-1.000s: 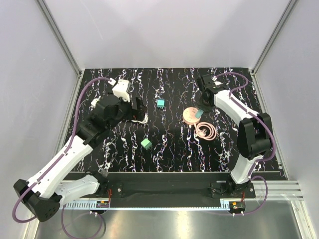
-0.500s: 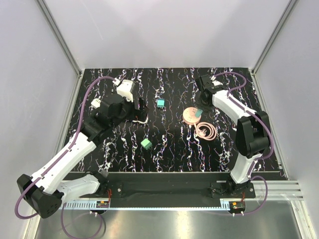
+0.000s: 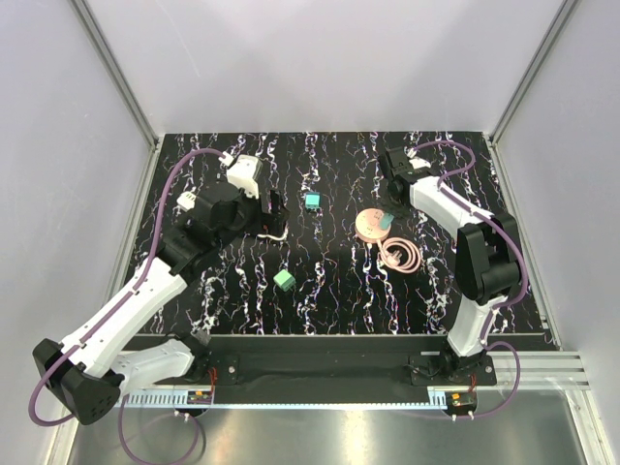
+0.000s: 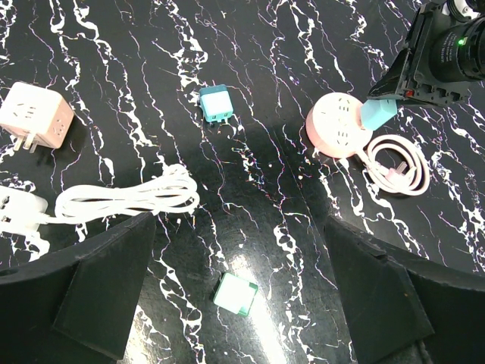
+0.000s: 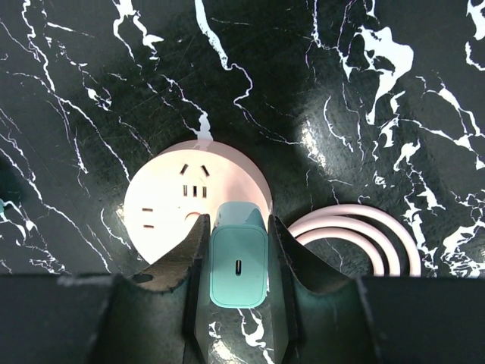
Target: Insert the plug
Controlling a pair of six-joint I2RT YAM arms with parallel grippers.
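Note:
My right gripper (image 5: 239,254) is shut on a teal plug (image 5: 239,265), one finger on each side. The plug (image 3: 386,221) is at the right-hand edge of the round pink socket (image 3: 369,226), on the side of its coiled cord. In the left wrist view the plug (image 4: 377,114) leans at a tilt against the socket (image 4: 337,125); its prongs are hidden. Several slots on the socket face (image 5: 178,201) show uncovered. My left gripper (image 4: 239,277) hangs open above the left half of the table, holding nothing.
A pink coiled cord (image 3: 399,255) lies right of the socket. A teal cube charger (image 3: 312,201) and a green cube charger (image 3: 284,279) sit mid-table. A pale cube adapter (image 4: 34,121) and a white cable (image 4: 129,199) lie under the left arm.
The left wrist has shifted slightly away and to the right. The right gripper has edged a little to the left, still shut on the plug at the socket.

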